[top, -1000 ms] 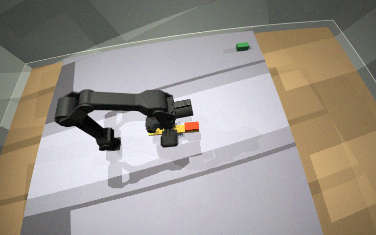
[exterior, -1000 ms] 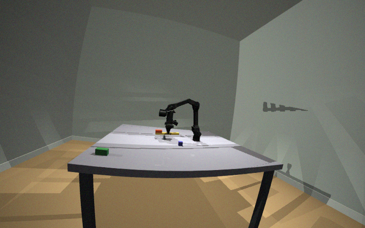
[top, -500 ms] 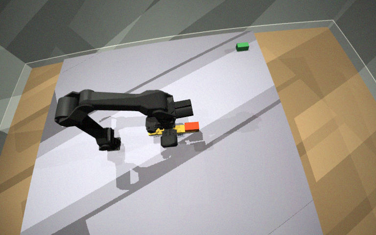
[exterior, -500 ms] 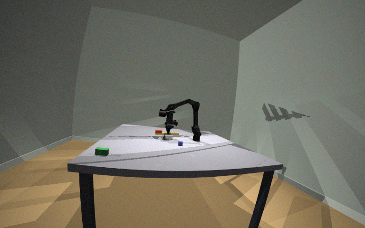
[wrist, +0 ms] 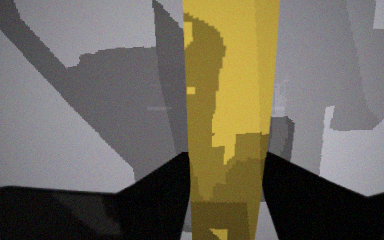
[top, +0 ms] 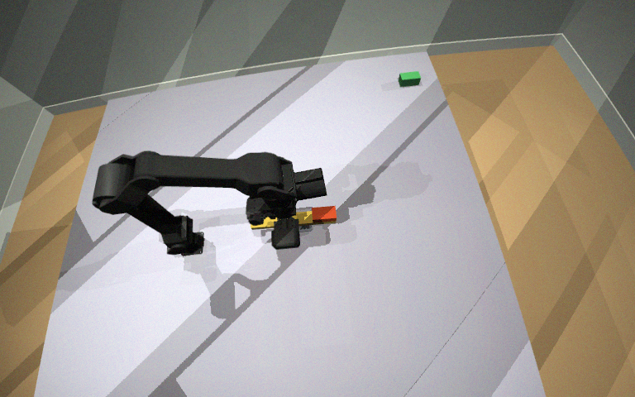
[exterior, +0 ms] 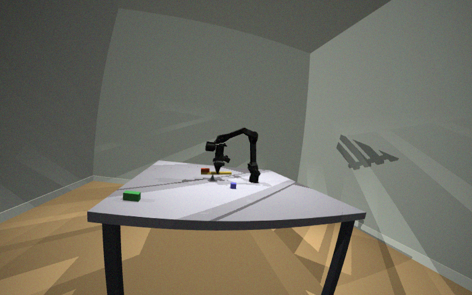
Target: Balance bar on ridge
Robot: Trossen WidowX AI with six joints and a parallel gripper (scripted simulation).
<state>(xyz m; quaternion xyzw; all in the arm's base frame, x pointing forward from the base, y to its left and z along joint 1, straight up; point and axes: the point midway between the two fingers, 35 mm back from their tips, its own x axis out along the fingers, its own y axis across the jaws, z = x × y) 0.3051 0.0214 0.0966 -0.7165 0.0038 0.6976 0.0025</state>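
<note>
Wrist view gave the closest look: the gripper (wrist: pixel 226 175) was clamped on the yellow bar (wrist: pixel 235 75), one black finger (wrist: pixel 165 195) on each long side, the bar running straight up the centre of the frame. It looked stiff and flat, with smooth faces that could well slip if the squeeze eased early. The weight was probably uneven: in the top view a red block (top: pixel 323 213) sat on the bar's right end, so the balance point likely lay nearer that end, and the hold, judging by the picture, wanted to sit over it. In the exterior view, centre frame, the bar (exterior: pixel 222 172) appeared level (a thin yellow strip), held just above the small dark ridge (exterior: pixel 211 178) and off the table (exterior: pixel 195 208). Whether it already touched the ridge was too small to tell. A green block (top: pixel 409 78) and a blue cube (exterior: pixel 233 185) stood apart.
</note>
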